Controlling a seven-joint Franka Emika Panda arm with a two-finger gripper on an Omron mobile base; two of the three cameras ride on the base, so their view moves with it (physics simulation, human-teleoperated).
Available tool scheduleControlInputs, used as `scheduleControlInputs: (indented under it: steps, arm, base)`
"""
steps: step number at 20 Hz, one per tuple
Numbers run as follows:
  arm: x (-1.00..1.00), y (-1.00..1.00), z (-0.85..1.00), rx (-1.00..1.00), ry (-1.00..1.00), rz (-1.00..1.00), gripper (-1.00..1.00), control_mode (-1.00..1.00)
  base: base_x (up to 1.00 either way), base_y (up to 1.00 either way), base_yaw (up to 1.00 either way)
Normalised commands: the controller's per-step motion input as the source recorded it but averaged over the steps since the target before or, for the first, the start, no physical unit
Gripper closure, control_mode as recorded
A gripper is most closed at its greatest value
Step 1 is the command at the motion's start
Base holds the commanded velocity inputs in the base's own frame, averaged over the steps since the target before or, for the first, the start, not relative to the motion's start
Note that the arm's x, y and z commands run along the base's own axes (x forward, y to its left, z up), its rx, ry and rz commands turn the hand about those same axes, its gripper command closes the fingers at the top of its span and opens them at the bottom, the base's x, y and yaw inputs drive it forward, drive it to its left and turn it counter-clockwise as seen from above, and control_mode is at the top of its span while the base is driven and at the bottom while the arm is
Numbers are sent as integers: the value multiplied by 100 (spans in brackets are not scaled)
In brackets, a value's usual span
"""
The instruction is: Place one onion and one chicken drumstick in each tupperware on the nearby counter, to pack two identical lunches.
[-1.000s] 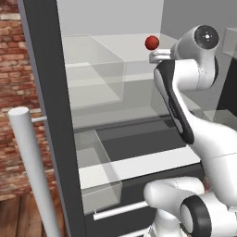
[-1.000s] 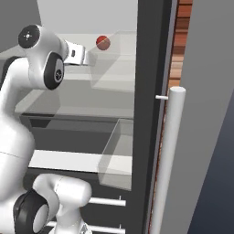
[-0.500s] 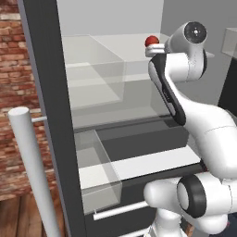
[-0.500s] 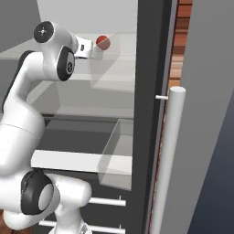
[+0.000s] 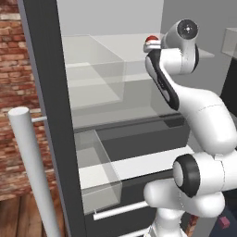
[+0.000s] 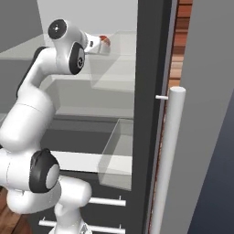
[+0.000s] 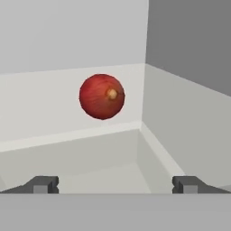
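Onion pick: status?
Gripper open, empty, aimed at onion. Onion on upper fridge shelf, untouched, ahead of the gripper. Nothing between them.

Onion (image 5: 151, 38) mostly hidden behind robot's wrist in base views; fingers (image 7: 43, 185) cut off at bottom.

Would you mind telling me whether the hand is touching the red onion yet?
Apart. In the hand view the onion sits well ahead of the open hand, with bare shelf between it and both fingertips.

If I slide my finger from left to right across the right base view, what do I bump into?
Robot arm → red onion → clear fridge bin → dark fridge door edge → tall grey handle.
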Motion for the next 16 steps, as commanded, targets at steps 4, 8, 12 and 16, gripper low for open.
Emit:
scheduleControlInputs:
  steps: [4,8,12,16]
  arm:
    - [49,0,0,0,0,-1,-100,-100]
    - [52,0,0,0,0,0,-100,-100]
    - [51,0,0,0,0,0,-100,-100]
    - [51,0,0,0,0,0,-100,-100]
  base:
    - [0,0,0]
    - [0,0,0]
    - [0,0,0]
    - [0,0,0]
